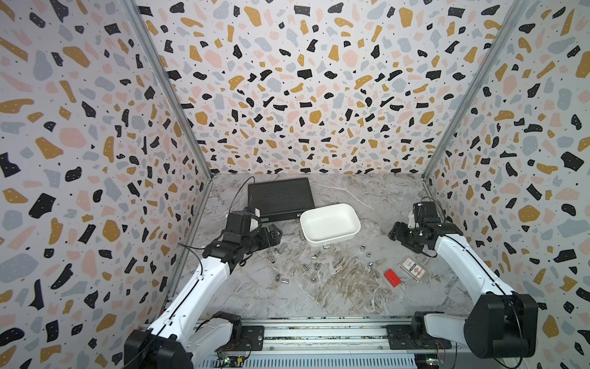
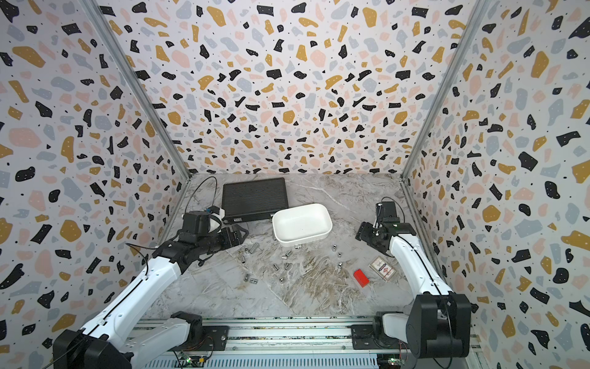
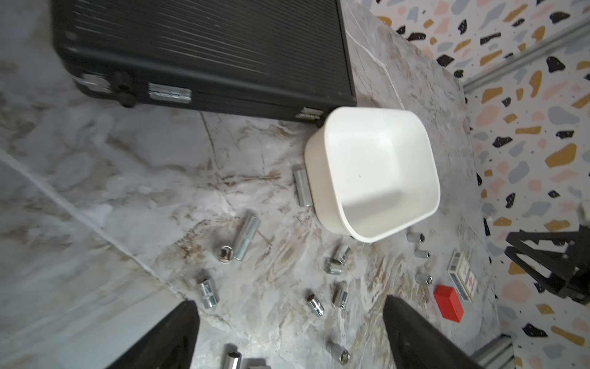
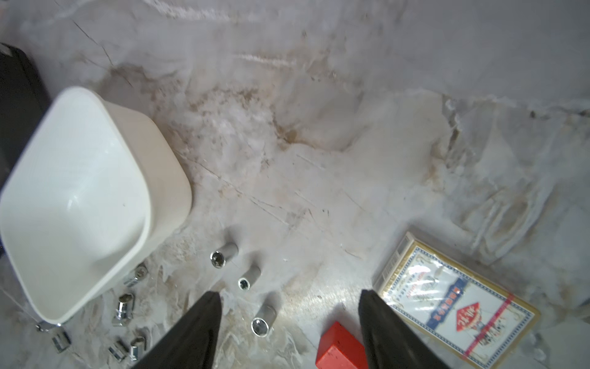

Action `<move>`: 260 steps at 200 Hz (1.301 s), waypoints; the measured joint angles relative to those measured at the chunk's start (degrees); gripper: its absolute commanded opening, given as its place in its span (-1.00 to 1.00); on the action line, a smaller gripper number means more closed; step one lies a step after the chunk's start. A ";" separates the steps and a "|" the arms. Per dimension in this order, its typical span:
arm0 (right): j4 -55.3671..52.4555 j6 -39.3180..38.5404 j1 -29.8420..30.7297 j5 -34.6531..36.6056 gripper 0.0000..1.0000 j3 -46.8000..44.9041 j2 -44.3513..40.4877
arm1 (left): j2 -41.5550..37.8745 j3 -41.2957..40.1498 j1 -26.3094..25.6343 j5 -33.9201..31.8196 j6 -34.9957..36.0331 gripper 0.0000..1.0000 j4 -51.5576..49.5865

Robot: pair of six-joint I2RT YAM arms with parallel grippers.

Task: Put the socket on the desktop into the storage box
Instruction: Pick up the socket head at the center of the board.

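Note:
Several small silver sockets [image 1: 316, 254] lie scattered on the marble desktop [image 1: 351, 297] in front of the white storage box [image 1: 329, 222], which holds nothing in both top views. One long socket [image 3: 302, 188] lies against the box's wall [image 3: 319, 179]. My left gripper [image 1: 275, 235] hovers left of the box, open and holding nothing; the left wrist view shows its fingers [image 3: 178, 332] wide apart over sockets [image 3: 315, 305]. My right gripper [image 1: 393, 234] hangs right of the box, open and holding nothing. An upright socket [image 4: 263, 319] stands on the desktop clear of its fingers [image 4: 198, 329].
A black ribbed case [image 1: 281, 196] lies behind the box, touching its far corner. A red block [image 1: 392, 277] and a card pack [image 1: 412, 267] sit at the front right, close under my right arm. Speckled walls close in three sides.

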 measured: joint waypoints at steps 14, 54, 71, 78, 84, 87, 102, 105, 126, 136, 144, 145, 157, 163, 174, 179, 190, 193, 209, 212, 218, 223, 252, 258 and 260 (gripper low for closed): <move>-1.73 -0.94 1.99 -0.04 0.40 0.09 1.92 | -0.17 -0.42 -3.32 -0.50 -0.61 0.84 -0.20; -3.56 -2.69 7.91 -0.07 0.37 0.22 6.60 | -0.57 -4.02 -10.12 -2.51 -3.10 0.81 -0.13; -4.15 -3.39 9.22 -0.07 0.34 1.55 8.68 | -0.57 -5.33 -11.96 -3.19 -4.09 0.82 -0.09; -4.28 -3.67 9.68 0.00 0.33 2.34 9.57 | -0.57 -5.77 -12.57 -3.65 -4.44 0.82 -0.07; -4.31 -3.93 10.12 -0.02 0.33 3.13 10.36 | -0.57 -6.08 -12.92 -3.93 -4.68 0.82 -0.07; -4.31 -4.11 10.32 0.00 0.33 3.56 10.80 | -0.57 -6.21 -13.09 -3.98 -4.81 0.81 -0.09; -4.22 -4.57 11.15 0.13 0.30 5.53 12.83 | -0.57 -6.49 -13.57 -4.26 -5.27 0.81 -0.17; -4.22 -4.63 11.37 0.11 0.30 5.86 13.25 | -0.57 -6.51 -13.66 -4.33 -5.31 0.81 -0.13; -4.24 -5.22 12.94 0.15 0.26 7.72 15.93 | -0.59 -6.51 -13.77 -4.83 -5.84 0.81 0.07; -4.31 -5.44 13.64 0.15 0.21 8.52 17.18 | -0.61 -6.51 -13.77 -5.14 -5.90 0.81 0.09; -4.28 -5.62 14.08 0.15 0.18 9.16 18.16 | -0.68 -6.51 -13.77 -5.35 -5.97 0.81 0.07; -4.28 -5.64 14.14 0.15 0.18 9.29 18.40 | -0.68 -6.51 -13.77 -5.38 -5.97 0.81 0.07; -4.35 -5.79 14.73 0.13 0.16 10.23 19.87 | -0.72 -6.51 -13.77 -5.49 -6.12 0.81 0.07; -4.37 -5.88 15.02 0.13 0.14 10.67 20.57 | -0.70 -6.51 -13.77 -5.53 -6.14 0.81 0.04; -4.37 -6.05 15.45 0.13 0.13 11.43 21.79 | -0.74 -6.58 -13.79 -5.62 -6.23 0.81 0.02; -4.37 -6.12 15.63 0.15 0.12 11.78 22.32 | -0.76 -6.67 -13.81 -5.62 -6.29 0.81 0.04; -4.42 -6.25 15.98 0.15 0.11 12.35 23.15 | -0.92 -6.84 -13.88 -5.66 -6.38 0.81 0.02; -4.42 -6.29 16.06 0.15 0.10 12.50 23.39 | -0.96 -6.88 -13.90 -5.66 -6.40 0.81 0.02; -4.66 -6.51 16.57 0.22 0.08 13.57 24.70 | -1.14 -7.04 -14.01 -5.81 -6.62 0.81 -0.13; -4.72 -6.54 16.63 0.28 0.07 13.84 24.98 | -1.14 -7.04 -14.03 -5.81 -6.67 0.81 -0.15; -4.81 -6.67 16.76 0.42 0.05 14.27 25.62 | -1.14 -7.04 -14.03 -5.84 -6.73 0.81 -0.17; -4.83 -6.71 16.83 0.46 0.03 14.60 26.03 | -1.14 -7.04 -14.03 -5.84 -6.78 0.81 -0.15; -5.09 -6.93 17.25 1.31 -0.05 16.17 28.83 | -1.14 -7.06 -14.03 -5.86 -7.17 0.81 -0.15; -5.09 -6.93 17.33 1.46 -0.07 16.33 29.33 | -1.14 -7.06 -14.03 -5.88 -7.19 0.81 -0.15; -5.14 -6.93 17.33 1.46 -0.07 16.41 29.51 | -1.14 -7.06 -14.03 -5.88 -7.19 0.81 -0.15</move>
